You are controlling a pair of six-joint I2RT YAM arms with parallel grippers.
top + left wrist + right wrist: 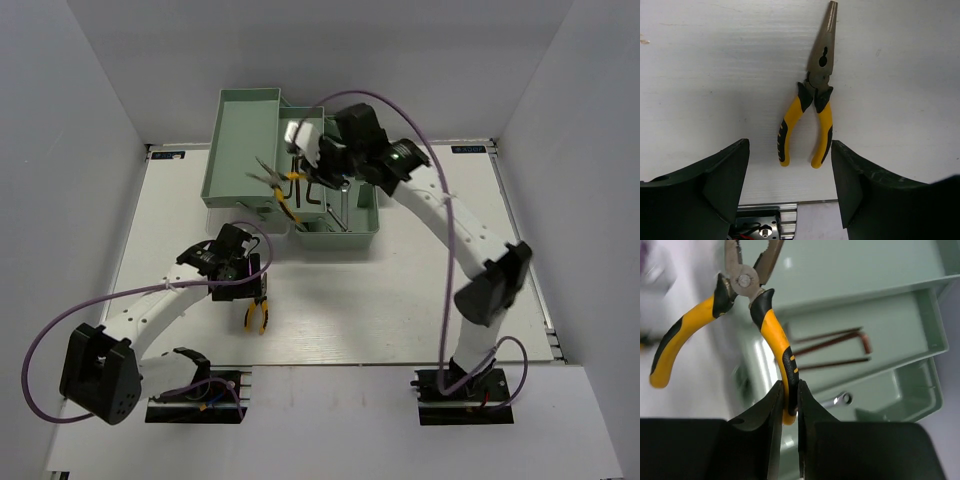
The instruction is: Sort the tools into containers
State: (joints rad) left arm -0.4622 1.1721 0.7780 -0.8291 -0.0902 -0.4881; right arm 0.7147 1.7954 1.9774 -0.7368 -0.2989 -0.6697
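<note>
the right gripper (788, 395) clamps one handle of the pliers (771, 330), dangling them over the toolbox (935, 315) for a drop inside, while the left gripper (790, 165) hangs wide open above the second pliers (818, 85) on the table (700, 75), set to straddle them.

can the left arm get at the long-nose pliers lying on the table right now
Probably yes: the left gripper points straight at the long-nose pliers, its jaws open wider than both handles. The pliers lie flat on the table with nothing beside them.
</note>
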